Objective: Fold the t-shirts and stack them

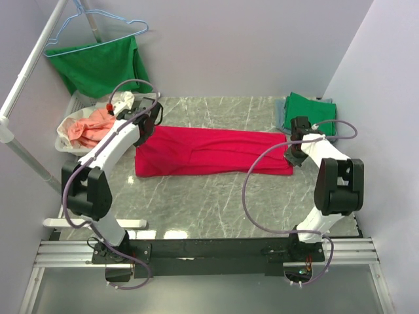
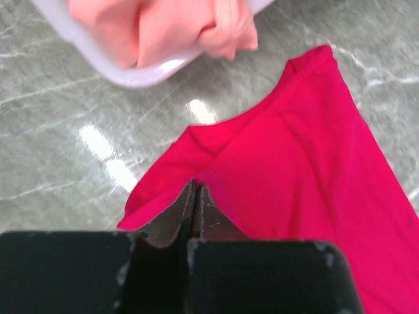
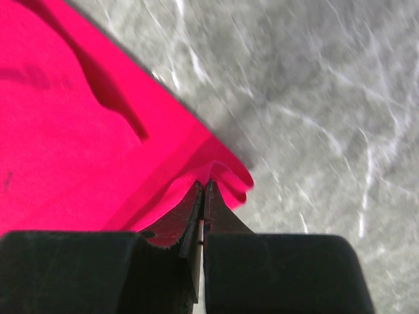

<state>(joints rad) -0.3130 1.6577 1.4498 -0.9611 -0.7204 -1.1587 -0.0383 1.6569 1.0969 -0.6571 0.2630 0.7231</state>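
Left gripper first: its two fingers are pressed tight together, and their empty tips are held above the red t-shirt, the cloth spreading away from them to the right and towards the far side. Over to the right gripper: fingers clenched as well, and a puckered corner of the same red cloth bunches up between the tips, with the hem running off to the left. So only the right gripper has hold of the shirt, at one end. From above, it lies as a long, narrow band across the middle of the grey marbled table, flat on the surface with a few soft creases along it. Just past the left end sits a white basket heaped with pink clothes. In the far right corner, near the right gripper, a folded green t-shirt rests on a grey t-shirt whose edge peeks out underneath. Up in the far left corner, another green garment hangs from a pale blue hanger.
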